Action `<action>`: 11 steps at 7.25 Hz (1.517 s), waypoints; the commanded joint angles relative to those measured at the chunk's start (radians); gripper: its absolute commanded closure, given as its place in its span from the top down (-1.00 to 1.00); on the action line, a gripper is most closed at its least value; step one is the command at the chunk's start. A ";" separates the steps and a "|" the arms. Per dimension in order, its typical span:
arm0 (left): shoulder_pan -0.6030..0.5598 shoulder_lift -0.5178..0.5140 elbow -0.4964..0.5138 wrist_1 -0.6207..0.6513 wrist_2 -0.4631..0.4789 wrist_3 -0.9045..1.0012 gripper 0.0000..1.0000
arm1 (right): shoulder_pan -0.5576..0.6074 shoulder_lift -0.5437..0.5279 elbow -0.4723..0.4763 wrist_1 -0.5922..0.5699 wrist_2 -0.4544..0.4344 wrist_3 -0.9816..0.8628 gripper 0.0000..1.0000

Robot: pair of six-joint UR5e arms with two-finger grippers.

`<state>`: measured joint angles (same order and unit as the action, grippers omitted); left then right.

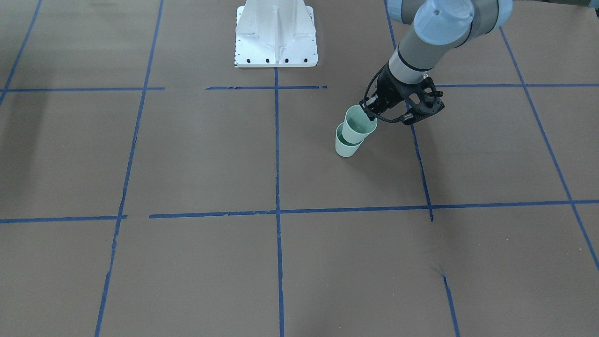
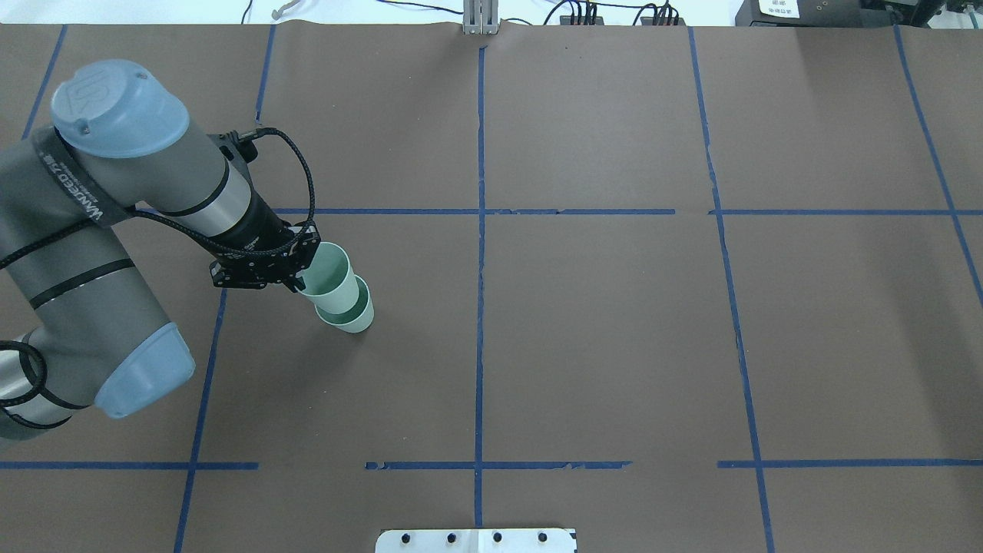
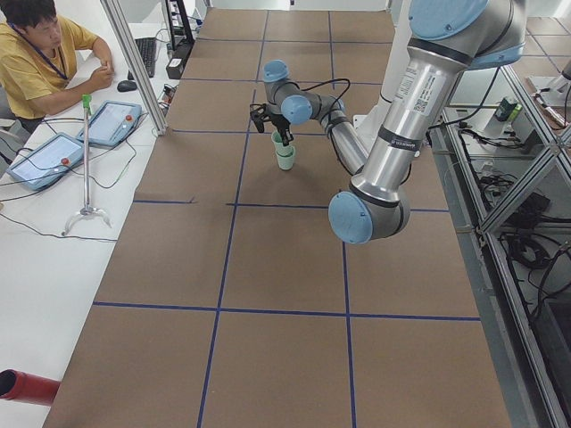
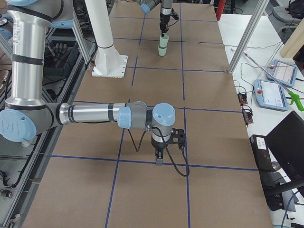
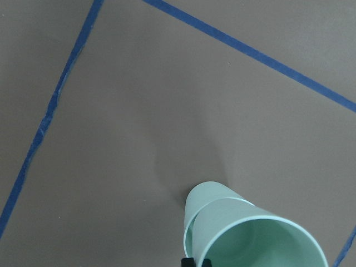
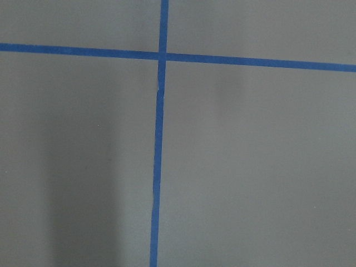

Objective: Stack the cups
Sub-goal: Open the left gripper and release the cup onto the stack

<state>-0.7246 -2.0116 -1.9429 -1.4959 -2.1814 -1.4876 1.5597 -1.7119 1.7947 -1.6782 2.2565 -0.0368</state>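
Note:
Two pale mint-green cups stand left of the table's middle. The lower cup [image 2: 358, 317] [image 1: 346, 149] stands on the brown paper. The upper cup [image 2: 330, 276] [image 1: 358, 124] is tilted, with its base inside the lower cup's mouth. My left gripper [image 2: 296, 281] [image 1: 369, 110] is shut on the upper cup's rim, on the side nearest the arm. The left wrist view shows the upper cup [image 5: 261, 239] nested in the lower cup [image 5: 207, 196]. My right gripper [image 4: 159, 161] hangs low over the table far from the cups; I cannot tell if it is open or shut.
Blue tape lines [image 2: 481, 230] divide the brown table cover into squares. The robot's white base plate [image 1: 276, 37] is at the table's edge. An operator [image 3: 40, 53] sits at a side desk with tablets. The right wrist view shows only a tape crossing [image 6: 162, 55].

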 commanded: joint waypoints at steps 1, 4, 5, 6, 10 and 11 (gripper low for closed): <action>0.014 -0.004 0.002 0.000 0.000 -0.002 -1.00 | 0.000 0.000 0.000 0.000 0.000 0.000 1.00; 0.014 -0.004 0.001 -0.001 0.011 -0.002 0.24 | -0.001 0.000 0.000 0.000 0.000 0.000 1.00; 0.013 -0.006 0.002 -0.001 0.070 -0.006 0.99 | 0.000 0.000 0.000 0.000 0.000 0.000 1.00; 0.013 -0.006 0.002 -0.001 0.077 -0.011 1.00 | 0.000 0.000 0.000 0.000 0.000 0.000 1.00; -0.012 0.086 -0.056 -0.047 0.066 0.190 1.00 | 0.000 -0.002 0.000 0.000 0.000 0.000 1.00; -0.088 0.149 -0.059 -0.050 0.054 0.354 1.00 | 0.000 0.000 0.000 0.000 0.000 0.000 1.00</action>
<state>-0.7516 -1.9334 -1.9876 -1.5356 -2.1170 -1.3081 1.5594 -1.7131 1.7947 -1.6782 2.2565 -0.0368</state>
